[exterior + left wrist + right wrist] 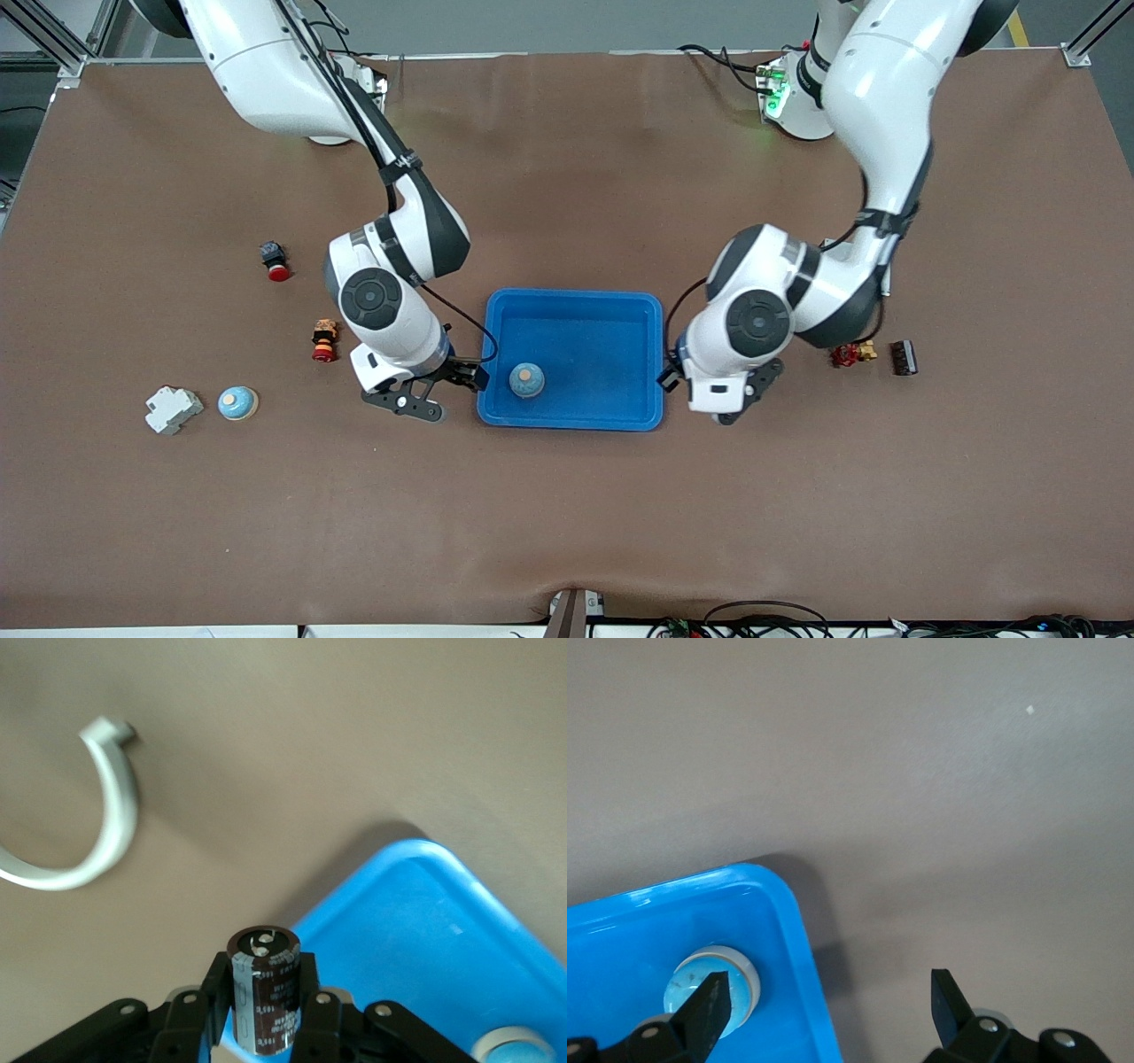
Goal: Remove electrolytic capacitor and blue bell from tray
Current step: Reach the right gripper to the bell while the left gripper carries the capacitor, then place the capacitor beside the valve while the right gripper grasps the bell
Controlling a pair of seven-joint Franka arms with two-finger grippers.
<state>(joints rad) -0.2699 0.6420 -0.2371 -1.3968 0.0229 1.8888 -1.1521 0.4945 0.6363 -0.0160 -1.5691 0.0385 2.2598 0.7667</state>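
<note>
A blue tray (567,296) sits mid-table. A light-blue bell (526,379) stands in it, close to the rim toward the right arm's end. My right gripper (452,390) is open and empty over that rim. In the right wrist view (828,1001) one finger is over the bell (713,990) and the other over the table. My left gripper (719,409) is beside the tray's rim at the left arm's end. In the left wrist view it (266,979) is shut on a dark brown capacitor (264,992), upright over the tray's corner (425,930). The capacitor is hidden in the front view.
A second bell (237,402) and a white breaker (173,409) lie toward the right arm's end, with a red-button switch (275,261) and an orange part (324,340). A red-gold part (850,354) and a black part (904,357) lie toward the left arm's end.
</note>
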